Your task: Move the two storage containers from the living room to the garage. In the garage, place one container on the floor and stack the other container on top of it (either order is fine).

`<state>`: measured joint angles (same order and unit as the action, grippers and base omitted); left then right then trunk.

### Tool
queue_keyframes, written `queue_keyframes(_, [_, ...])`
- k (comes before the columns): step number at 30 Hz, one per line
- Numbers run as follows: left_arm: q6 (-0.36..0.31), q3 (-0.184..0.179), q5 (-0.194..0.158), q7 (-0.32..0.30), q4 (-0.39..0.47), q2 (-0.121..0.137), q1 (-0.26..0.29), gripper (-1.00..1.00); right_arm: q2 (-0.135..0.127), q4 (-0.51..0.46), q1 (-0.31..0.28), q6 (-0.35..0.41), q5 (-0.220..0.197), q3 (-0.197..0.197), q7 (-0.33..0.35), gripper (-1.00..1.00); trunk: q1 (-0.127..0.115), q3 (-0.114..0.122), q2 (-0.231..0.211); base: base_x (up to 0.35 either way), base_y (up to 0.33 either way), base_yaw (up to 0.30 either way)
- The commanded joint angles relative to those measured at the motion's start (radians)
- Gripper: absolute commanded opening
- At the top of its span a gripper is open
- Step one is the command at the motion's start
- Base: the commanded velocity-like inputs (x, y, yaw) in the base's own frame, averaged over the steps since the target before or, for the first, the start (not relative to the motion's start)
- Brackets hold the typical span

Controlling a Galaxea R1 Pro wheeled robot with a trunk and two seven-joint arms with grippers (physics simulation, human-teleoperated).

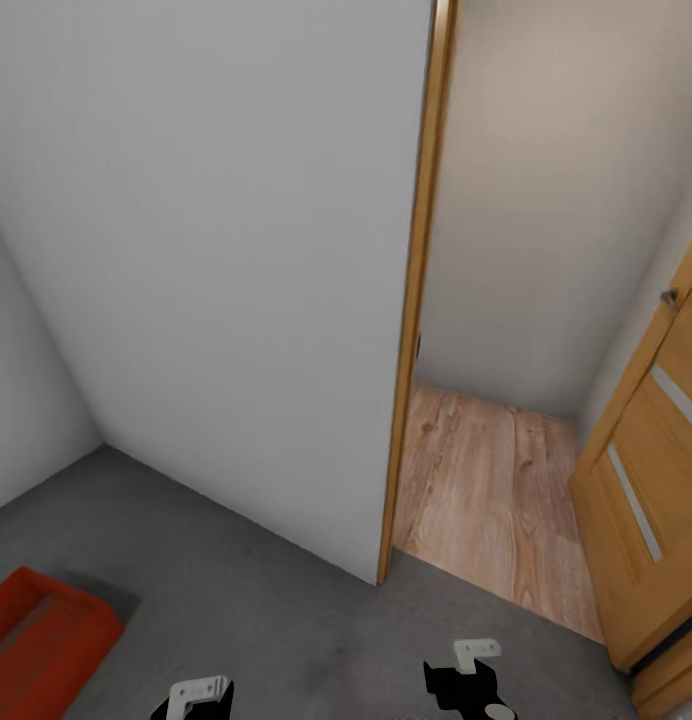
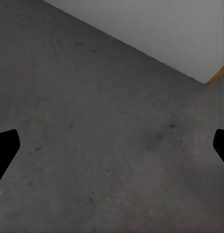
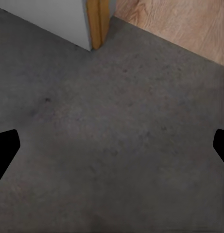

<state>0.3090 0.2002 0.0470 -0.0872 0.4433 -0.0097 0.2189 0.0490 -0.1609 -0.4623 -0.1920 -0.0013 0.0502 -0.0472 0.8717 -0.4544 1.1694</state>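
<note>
One red storage container (image 1: 41, 635) sits on the grey floor (image 1: 286, 610), well apart from the doorway (image 1: 486, 480). It looks light and stiff with thin walls, so grab a rim. The left gripper (image 2: 112, 145) and right gripper (image 3: 112, 145) are wide and hold nothing.

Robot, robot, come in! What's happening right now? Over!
Both hands open, empty. One bin down on garage floor. Doorway ahead, door open, nothing blocking.

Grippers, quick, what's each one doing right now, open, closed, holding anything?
Left gripper: open, fingers spread wide, nothing between them, just floor below.
Right gripper: open, fingers spread wide, holding nothing.
</note>
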Motion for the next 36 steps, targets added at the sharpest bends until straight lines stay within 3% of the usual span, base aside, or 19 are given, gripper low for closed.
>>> queue_keyframes(1, [0.002,0.008,0.005,-0.008,0.000,-0.001,0.000,1.00,0.000,0.001,-0.001,-0.003,0.000,0.005,-0.005,1.00,0.000,-0.001,0.001,0.000,0.000,-0.263])
queue_keyframes(36, [0.002,0.008,0.005,-0.008,0.000,-0.001,0.000,1.00,0.000,0.001,-0.001,-0.003,0.000,0.005,-0.005,1.00,0.000,-0.001,0.001,0.000,0.000,-0.264])
